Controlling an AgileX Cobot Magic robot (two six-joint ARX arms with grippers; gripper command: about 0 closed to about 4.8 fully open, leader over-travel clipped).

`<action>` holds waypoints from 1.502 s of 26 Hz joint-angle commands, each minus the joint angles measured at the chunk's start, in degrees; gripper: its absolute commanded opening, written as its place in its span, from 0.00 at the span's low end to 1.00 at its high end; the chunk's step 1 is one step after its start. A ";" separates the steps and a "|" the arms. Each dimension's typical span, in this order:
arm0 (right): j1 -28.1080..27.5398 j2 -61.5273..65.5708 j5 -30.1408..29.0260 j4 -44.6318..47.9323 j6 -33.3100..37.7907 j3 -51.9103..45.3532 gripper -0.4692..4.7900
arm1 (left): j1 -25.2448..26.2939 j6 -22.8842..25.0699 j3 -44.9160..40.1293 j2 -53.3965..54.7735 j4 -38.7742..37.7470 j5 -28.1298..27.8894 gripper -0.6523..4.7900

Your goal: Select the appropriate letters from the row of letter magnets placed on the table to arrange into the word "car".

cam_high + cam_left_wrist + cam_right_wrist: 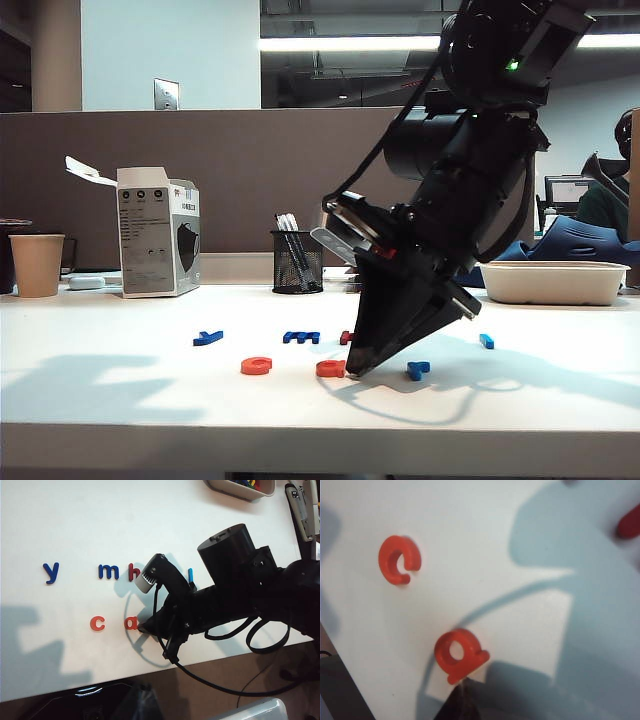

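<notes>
A black mesh cup (pixel 297 262) holds pens; a white tray (pixel 552 282) stands at the far right. On the white bench (pixel 120 390), the right gripper (pixel 352 373) touches the orange "a" (pixel 330 368) with fingers together. The orange-red "c" (pixel 257 366) lies beside it, near the front edge. The left gripper is not visible.

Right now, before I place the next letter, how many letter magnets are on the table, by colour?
Blue magnets: 4 (y, m, two more)
Orange magnets: 2 (c, a)
Dark-red magnet: 1 (h)
Total: 7
Right gripper shut, tip at the a; left gripper out of view.
</notes>
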 commanded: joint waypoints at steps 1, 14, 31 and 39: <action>0.11 -0.13 -0.55 0.74 0.11 0.20 0.09 | 0.04 0.07 0.13 -0.15 0.37 -0.20 0.11; 0.02 -0.31 4.63 -1.99 -0.24 0.57 0.09 | 0.04 0.04 0.13 -0.15 0.37 -0.20 0.11; -1.40 -18.45 25.03 5.51 -5.22 0.55 0.09 | 0.04 0.04 0.13 -0.15 0.37 -0.20 0.11; -1.51 -35.87 44.83 5.29 -11.13 0.55 0.09 | 0.04 0.04 0.13 -0.15 0.37 -0.20 0.11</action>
